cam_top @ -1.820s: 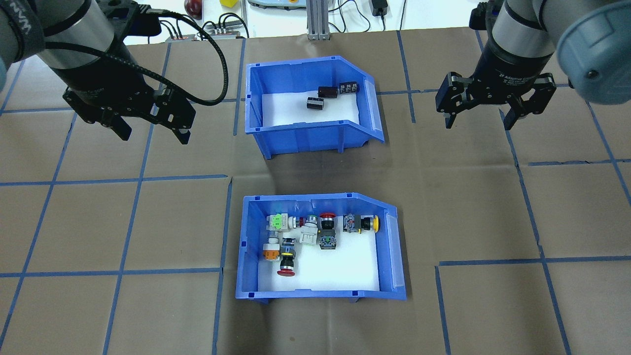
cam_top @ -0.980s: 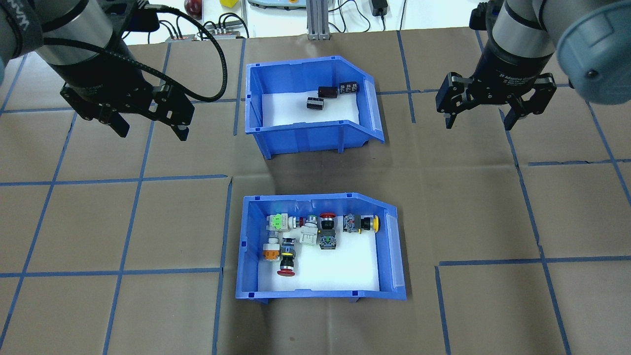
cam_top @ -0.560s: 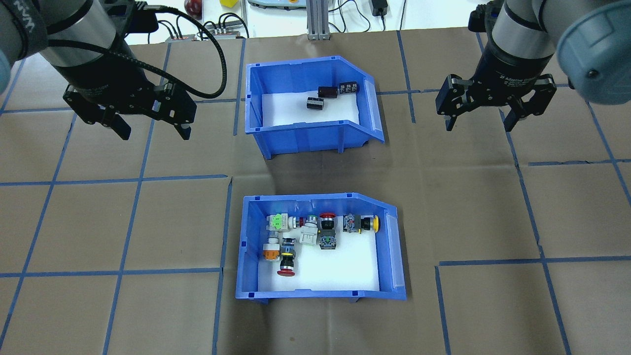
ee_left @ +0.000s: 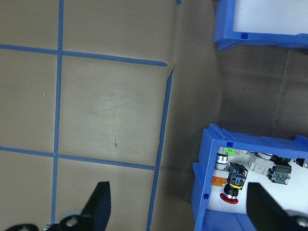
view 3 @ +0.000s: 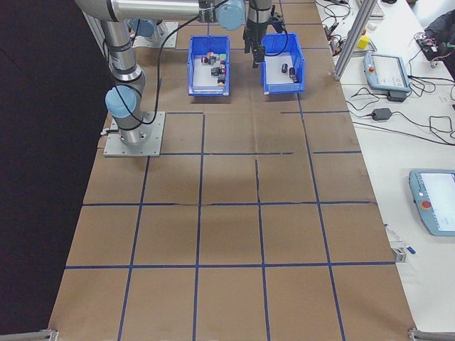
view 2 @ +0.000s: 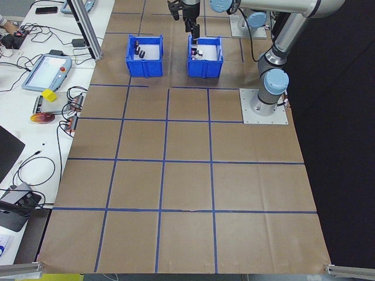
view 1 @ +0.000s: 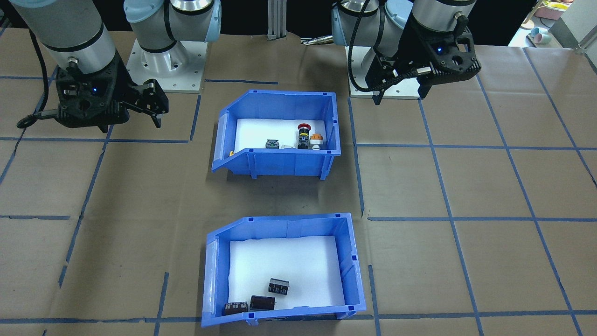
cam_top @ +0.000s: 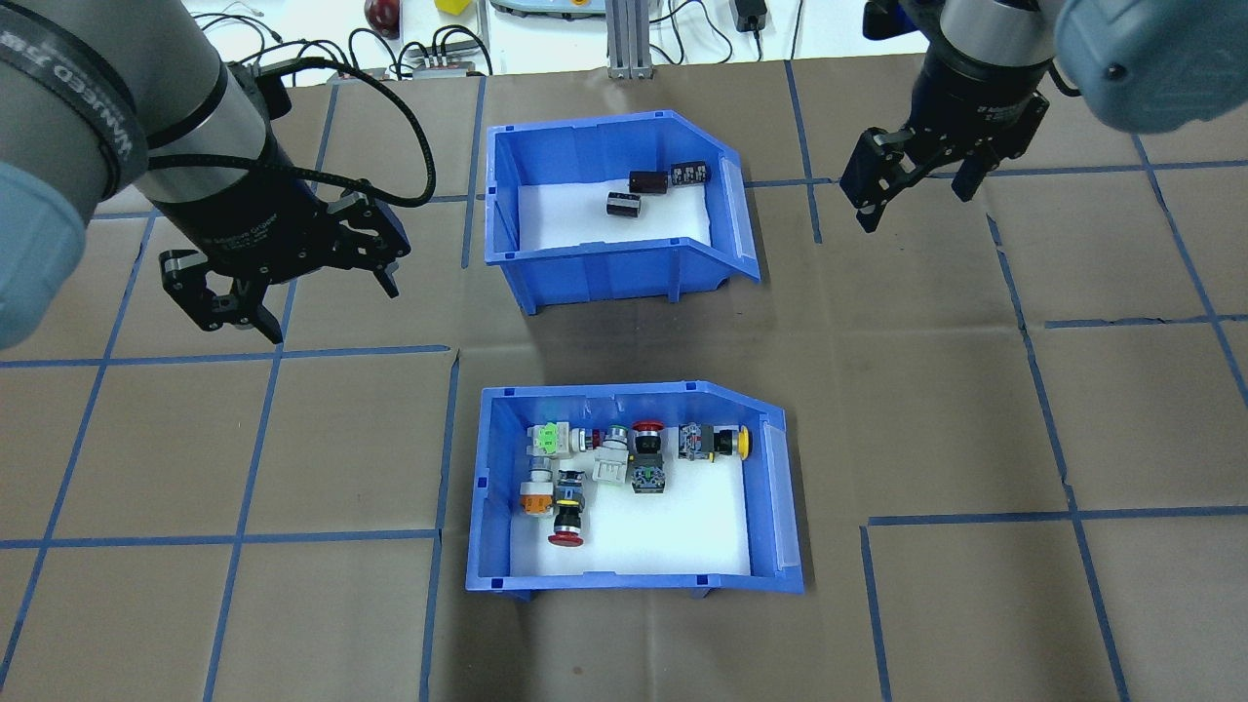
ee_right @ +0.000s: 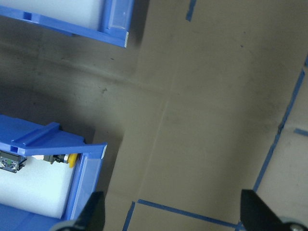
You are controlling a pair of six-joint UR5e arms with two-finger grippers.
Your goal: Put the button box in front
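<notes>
The button box is seen resting on the brown paper-covered table, on the side nearer the robot's base, with its sloped-cut side toward the robot's right. Colourful push-button switches are gathered on its white foam floor, mostly along the far wall and the left part. A second blue bin, in which dark cylinders lie, is placed farther out, apart from the first.

The left gripper is held above bare table, to the left of the gap between the two bins; its fingers are spread wide and nothing is held or touched. The right gripper is held above the table to the right of the second blue bin, its fingers likewise spread wide and empty.
</notes>
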